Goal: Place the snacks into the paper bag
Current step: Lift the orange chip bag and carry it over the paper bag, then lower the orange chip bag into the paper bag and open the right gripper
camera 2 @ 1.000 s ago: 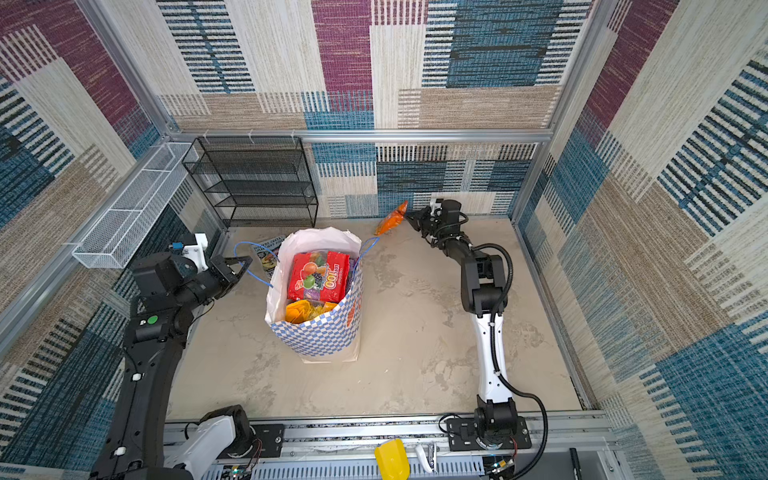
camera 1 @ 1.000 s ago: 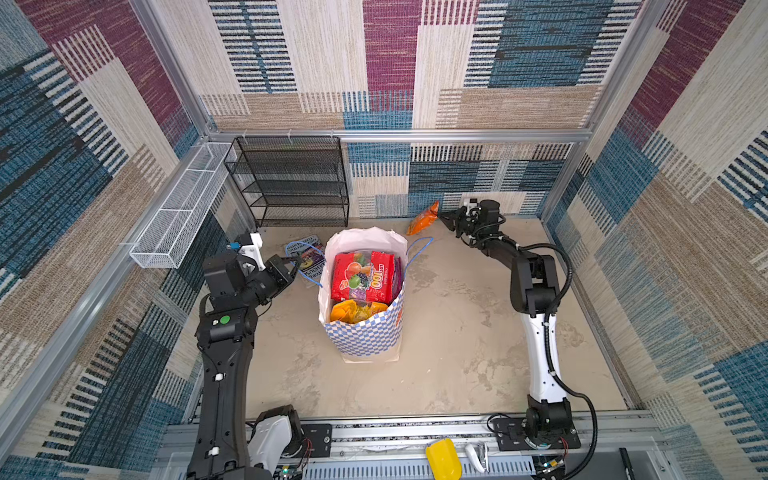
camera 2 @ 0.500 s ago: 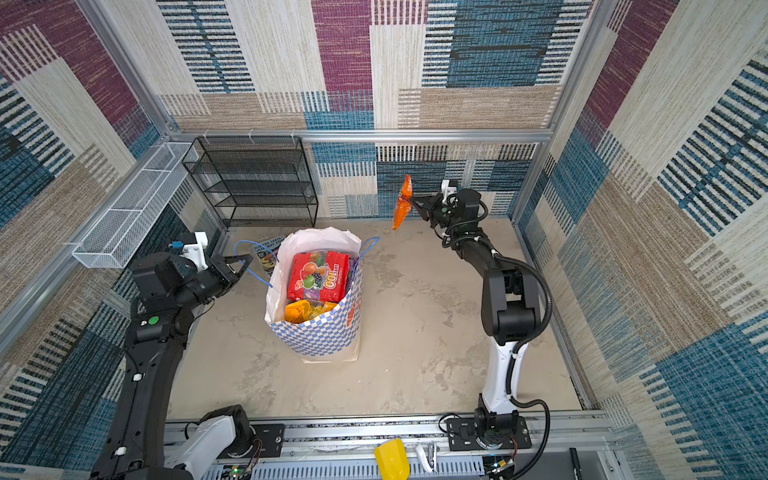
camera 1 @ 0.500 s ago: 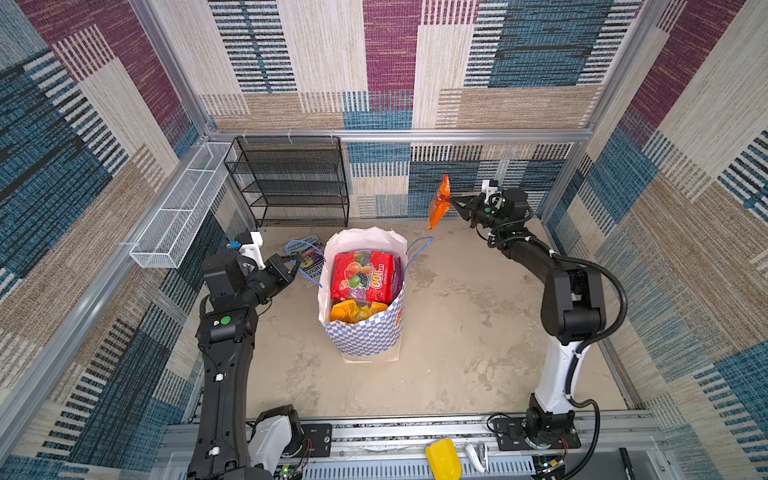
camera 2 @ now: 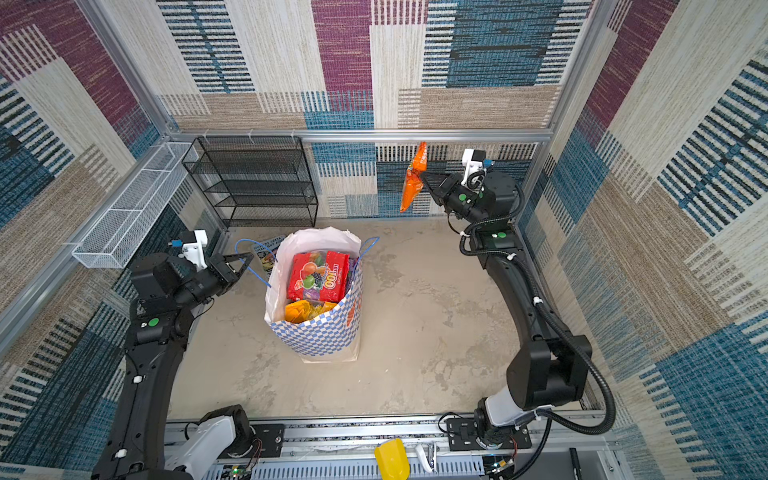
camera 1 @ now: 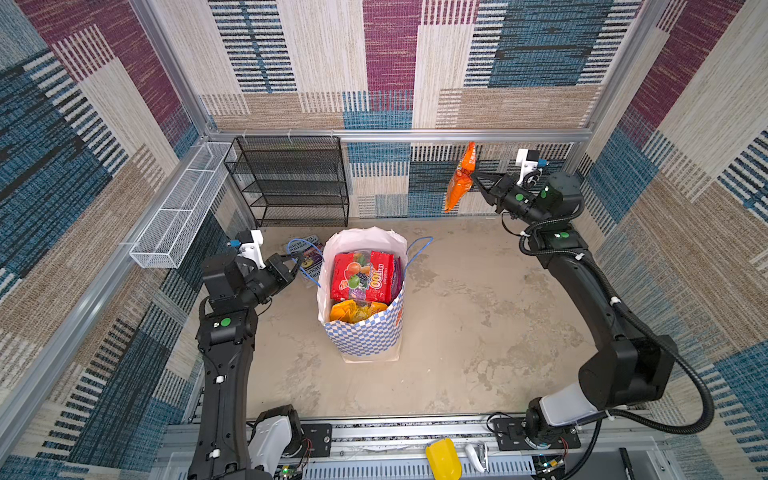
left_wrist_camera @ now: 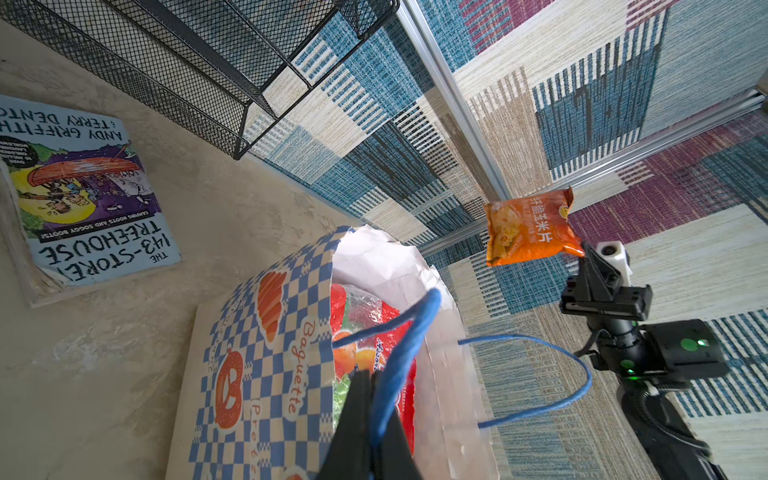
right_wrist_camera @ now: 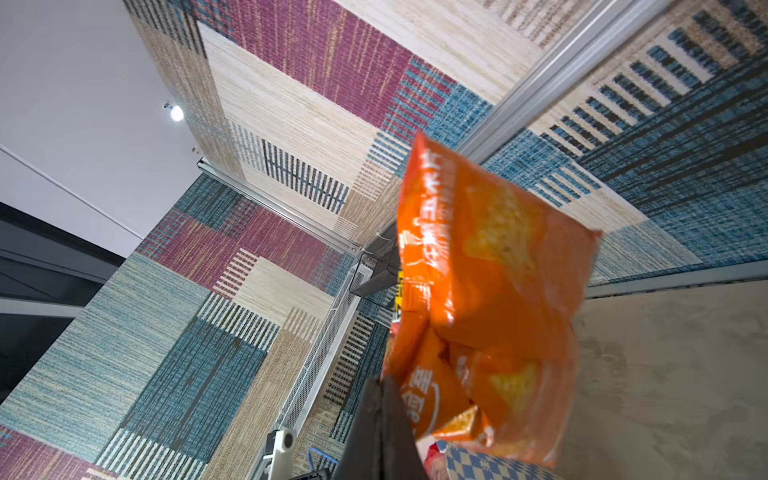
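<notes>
The blue-and-white checked paper bag (camera 1: 365, 332) (camera 2: 320, 336) (left_wrist_camera: 249, 374) stands open mid-floor in both top views. Inside lie a red fruit packet (camera 1: 361, 276) (camera 2: 318, 276) and a yellow packet (camera 1: 353, 309) (camera 2: 305, 309). My left gripper (camera 1: 300, 261) (camera 2: 249, 258) (left_wrist_camera: 372, 376) is shut on the bag's near blue cord handle (left_wrist_camera: 409, 332), left of the bag. My right gripper (camera 1: 473, 176) (camera 2: 424, 176) (right_wrist_camera: 384, 380) is shut on the edge of an orange snack packet (camera 1: 459, 178) (camera 2: 412, 178) (left_wrist_camera: 528, 226) (right_wrist_camera: 490, 299), held high at the back right, away from the bag.
A blue-grey cartoon book (camera 1: 305, 253) (left_wrist_camera: 79, 195) lies on the floor behind my left gripper. A black mesh shelf (camera 1: 291, 178) stands at the back wall. A white wire basket (camera 1: 178, 208) hangs on the left wall. Bare floor lies right of the bag.
My right arm has lifted the orange packet up and swung it rightwards, away from the bag; the packet now hangs upright. The left gripper and bag have stayed put.
</notes>
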You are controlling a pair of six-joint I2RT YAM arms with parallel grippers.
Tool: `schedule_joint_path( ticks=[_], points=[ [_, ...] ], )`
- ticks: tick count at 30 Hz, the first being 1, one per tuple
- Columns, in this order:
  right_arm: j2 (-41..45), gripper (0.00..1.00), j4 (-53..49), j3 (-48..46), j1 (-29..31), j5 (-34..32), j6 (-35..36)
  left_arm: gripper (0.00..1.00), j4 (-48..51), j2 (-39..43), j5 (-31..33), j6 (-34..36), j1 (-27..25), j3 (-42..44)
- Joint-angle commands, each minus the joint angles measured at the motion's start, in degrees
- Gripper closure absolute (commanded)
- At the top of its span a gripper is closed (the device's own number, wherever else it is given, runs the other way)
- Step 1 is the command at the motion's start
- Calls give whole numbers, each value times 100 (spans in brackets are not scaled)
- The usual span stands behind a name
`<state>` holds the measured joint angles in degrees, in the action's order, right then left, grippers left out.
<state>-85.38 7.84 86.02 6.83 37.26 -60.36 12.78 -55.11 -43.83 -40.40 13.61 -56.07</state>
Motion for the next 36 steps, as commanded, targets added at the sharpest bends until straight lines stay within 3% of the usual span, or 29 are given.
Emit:
schedule_joint_path(
  ticks=[1,10,15,21,36],
  points=[
    [337,100,-469,154,207,-136,229,100,-267,18,-87,-140,3,9],
    [849,100,-1121,530,1533,-737,596,100,-293,30,-68,-175,-1,36],
    [750,100,-1319,530,2591,-1130,911,100,-346,52,-102,-218,1,48],
    [334,100,-1694,660,3445,-1622,1333,100,-371,-19,-153,-266,1,59],
    [-150,100,-1963,-19,4436,-1805,1433,100,-427,27,-139,-324,19,104]
  ],
)
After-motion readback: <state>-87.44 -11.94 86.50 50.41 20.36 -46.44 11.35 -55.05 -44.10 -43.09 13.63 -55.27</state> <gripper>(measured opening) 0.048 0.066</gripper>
